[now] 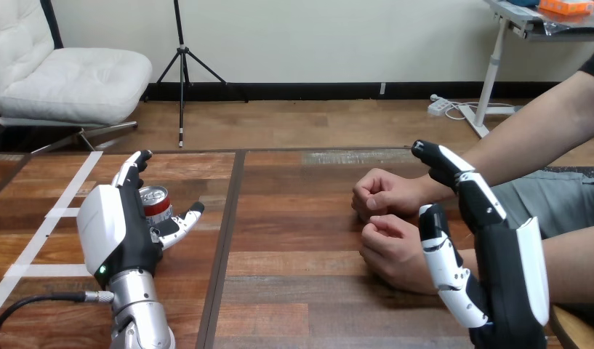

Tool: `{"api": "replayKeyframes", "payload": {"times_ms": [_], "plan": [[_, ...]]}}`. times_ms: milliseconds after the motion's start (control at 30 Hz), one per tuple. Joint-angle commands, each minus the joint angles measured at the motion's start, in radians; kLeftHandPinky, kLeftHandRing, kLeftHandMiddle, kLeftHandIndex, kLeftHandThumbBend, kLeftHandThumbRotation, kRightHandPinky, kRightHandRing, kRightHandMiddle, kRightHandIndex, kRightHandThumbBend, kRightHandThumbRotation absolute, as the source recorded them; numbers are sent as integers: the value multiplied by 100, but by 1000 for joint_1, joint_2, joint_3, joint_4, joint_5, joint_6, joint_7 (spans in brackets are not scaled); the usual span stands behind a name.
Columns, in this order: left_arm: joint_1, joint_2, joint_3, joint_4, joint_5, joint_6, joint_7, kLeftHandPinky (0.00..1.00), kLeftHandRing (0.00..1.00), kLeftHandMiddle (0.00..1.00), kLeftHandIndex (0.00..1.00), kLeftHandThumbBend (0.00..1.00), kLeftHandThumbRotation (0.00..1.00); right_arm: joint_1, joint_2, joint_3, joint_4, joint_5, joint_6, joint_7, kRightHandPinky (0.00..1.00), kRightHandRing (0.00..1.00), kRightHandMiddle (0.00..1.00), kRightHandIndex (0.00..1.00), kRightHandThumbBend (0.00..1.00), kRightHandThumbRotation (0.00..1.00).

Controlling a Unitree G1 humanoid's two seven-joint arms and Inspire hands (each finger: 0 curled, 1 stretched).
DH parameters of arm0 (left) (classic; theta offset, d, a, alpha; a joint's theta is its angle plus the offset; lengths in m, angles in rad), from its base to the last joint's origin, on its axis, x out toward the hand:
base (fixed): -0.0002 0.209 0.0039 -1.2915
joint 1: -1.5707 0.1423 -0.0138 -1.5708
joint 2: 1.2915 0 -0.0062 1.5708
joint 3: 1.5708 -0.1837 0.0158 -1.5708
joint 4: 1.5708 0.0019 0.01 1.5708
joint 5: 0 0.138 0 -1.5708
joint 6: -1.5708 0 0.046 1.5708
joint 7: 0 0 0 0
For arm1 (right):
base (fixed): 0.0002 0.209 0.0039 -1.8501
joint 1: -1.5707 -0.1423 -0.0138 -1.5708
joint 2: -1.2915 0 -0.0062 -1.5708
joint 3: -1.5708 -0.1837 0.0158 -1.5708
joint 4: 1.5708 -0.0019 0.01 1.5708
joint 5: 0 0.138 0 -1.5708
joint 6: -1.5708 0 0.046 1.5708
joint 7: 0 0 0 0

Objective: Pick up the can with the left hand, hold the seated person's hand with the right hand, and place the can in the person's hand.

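While your left hand sits open around the can on the table and your right hand hangs open beside the person's fists, you're at the pickup, so close the fingers on the can next

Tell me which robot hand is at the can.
The left hand: the can stands between its open fingers and thumb. The right hand is over by the person's hands.
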Motion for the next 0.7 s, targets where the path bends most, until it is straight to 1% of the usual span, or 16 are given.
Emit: {"api": "replayKeyframes", "payload": {"times_ms": [0, 100, 233, 667], "plan": [[-60, 27, -16, -35, 20, 18, 5, 68, 77, 82, 82, 76, 14, -30, 0, -10, -67, 17, -17, 5, 80, 84, 83, 81, 29, 74], [-60, 29, -21, -37, 23, 24, 7, 68, 77, 82, 82, 76, 14, -26, -4, -9, -77, 28, -16, 12, 79, 84, 83, 81, 28, 74], [-63, 31, -26, -33, 27, 31, 11, 68, 77, 83, 82, 77, 15, -26, -11, -5, -80, 59, -22, 29, 78, 84, 83, 80, 28, 73], [-61, 28, -47, -21, 60, 24, 60, 69, 79, 84, 83, 78, 19, -21, -14, -16, -85, 82, -22, 54, 76, 83, 82, 79, 28, 71]]}}
